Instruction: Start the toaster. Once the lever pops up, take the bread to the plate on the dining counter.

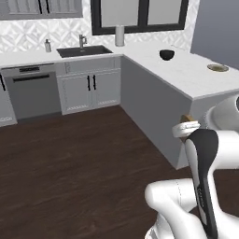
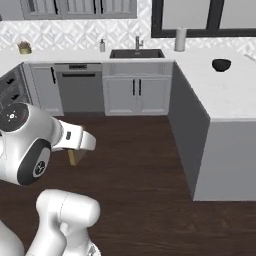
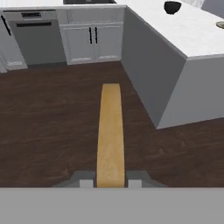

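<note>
Dark wood floor (image 1: 79, 158) spreads beneath and ahead of the gripper (image 3: 110, 183). Beyond it stand white cabinets (image 1: 91, 88) with black handles, a grey dishwasher (image 1: 32, 93) and a dark sink (image 1: 84, 50) with a faucet. Higher up are a patterned white backsplash (image 2: 75, 35) and a black-framed window (image 1: 140, 14).

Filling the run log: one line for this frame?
phase: carry | gripper: shut on bread | bread: edge-on, over floor | plate: on dining counter, bare | base: short of counter
</note>
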